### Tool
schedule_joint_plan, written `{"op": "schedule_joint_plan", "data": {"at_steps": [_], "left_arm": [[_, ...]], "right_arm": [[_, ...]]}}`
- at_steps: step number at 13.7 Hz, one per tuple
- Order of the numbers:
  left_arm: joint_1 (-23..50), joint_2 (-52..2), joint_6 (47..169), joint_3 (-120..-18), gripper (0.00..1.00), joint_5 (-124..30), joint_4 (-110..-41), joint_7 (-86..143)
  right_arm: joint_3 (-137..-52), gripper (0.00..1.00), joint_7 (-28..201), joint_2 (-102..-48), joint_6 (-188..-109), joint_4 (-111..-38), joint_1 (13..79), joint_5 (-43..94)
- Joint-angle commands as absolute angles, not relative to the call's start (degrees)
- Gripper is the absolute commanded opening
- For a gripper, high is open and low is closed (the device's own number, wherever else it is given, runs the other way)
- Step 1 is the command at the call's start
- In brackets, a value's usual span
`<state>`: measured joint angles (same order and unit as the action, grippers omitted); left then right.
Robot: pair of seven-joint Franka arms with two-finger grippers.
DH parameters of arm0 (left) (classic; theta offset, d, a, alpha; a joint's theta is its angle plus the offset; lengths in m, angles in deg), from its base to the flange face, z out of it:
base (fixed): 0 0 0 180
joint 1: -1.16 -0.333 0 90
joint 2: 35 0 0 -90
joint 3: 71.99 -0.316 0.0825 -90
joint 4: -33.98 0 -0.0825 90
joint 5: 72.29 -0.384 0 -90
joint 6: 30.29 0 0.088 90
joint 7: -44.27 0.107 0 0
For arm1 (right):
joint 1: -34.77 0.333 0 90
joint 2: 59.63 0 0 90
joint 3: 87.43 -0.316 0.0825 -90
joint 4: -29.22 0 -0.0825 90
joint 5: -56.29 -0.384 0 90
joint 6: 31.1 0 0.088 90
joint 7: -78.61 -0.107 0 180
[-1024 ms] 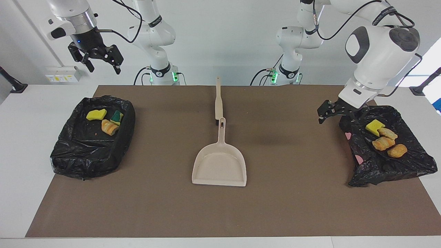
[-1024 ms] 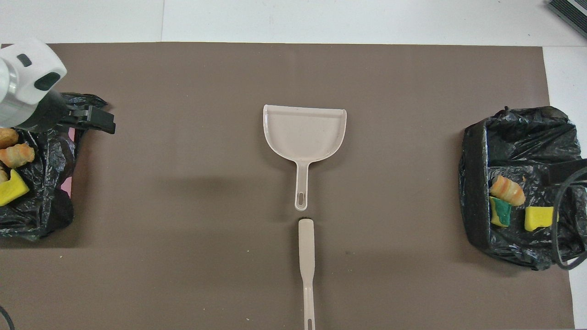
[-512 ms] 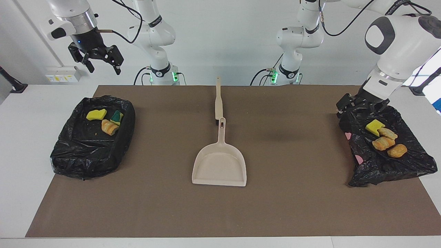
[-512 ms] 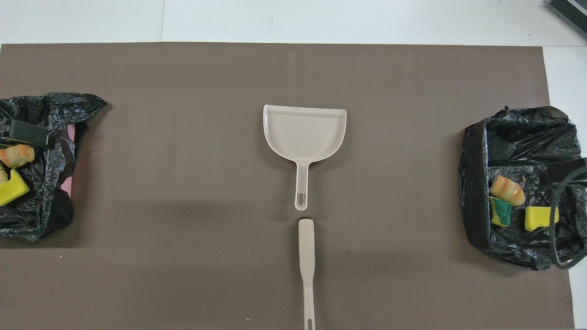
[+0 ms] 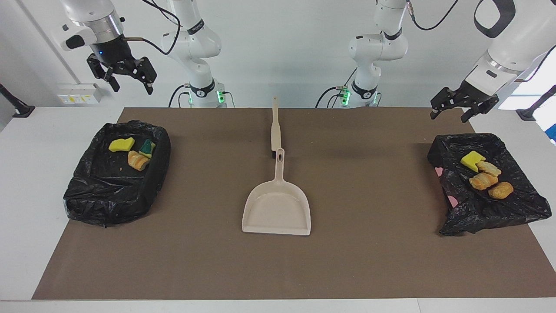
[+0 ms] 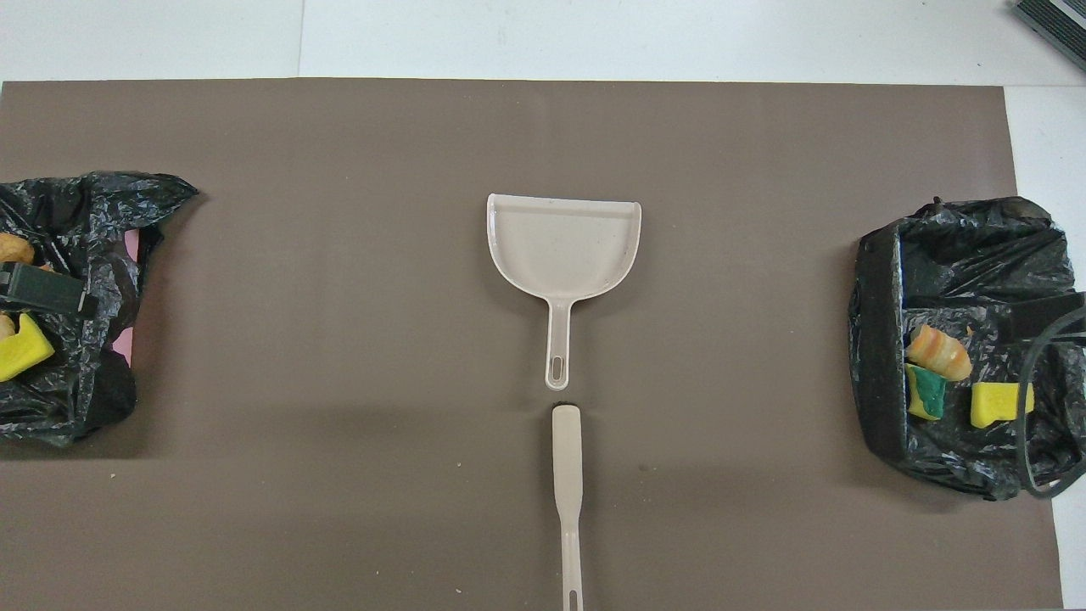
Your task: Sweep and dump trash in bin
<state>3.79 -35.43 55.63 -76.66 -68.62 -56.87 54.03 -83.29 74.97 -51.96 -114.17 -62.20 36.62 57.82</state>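
The trash lies in two black-bag-lined bins. The bin (image 5: 108,195) at the right arm's end holds a yellow sponge (image 5: 121,144), a green sponge (image 5: 147,148) and a pastry (image 5: 138,161). The bin (image 5: 486,208) at the left arm's end holds a yellow sponge (image 5: 472,160) and three pastry pieces (image 5: 483,180). My left gripper (image 5: 449,116) hangs open and empty in the air over the robots' edge of that bin. Over the right arm's end, high up, my right gripper (image 5: 132,89) is open and empty too.
A beige dustpan (image 5: 276,208) lies mid-table with its handle toward the robots. A beige brush (image 5: 275,130) lies in line with it, nearer to the robots. A brown mat (image 5: 369,261) covers the table.
The left gripper has risen from beside the bin at the left arm's end and drawn back toward the robots. The right gripper has hardly moved.
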Motion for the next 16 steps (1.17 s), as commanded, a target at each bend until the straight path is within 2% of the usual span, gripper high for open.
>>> {"op": "schedule_joint_plan", "data": {"at_steps": [1,16], "left_arm": [[4.58,-37.02,55.23,-76.47,1.00,-70.36,-58.30,54.55],[4.23,-38.42,55.40,-76.38,1.00,-72.21,-58.92,56.83]], "right_arm": [[-83.91,1.00,75.62,-51.11,-115.21,-63.33,36.00,58.31],[-83.91,1.00,75.62,-51.11,-115.21,-63.33,36.00,58.31]]}}
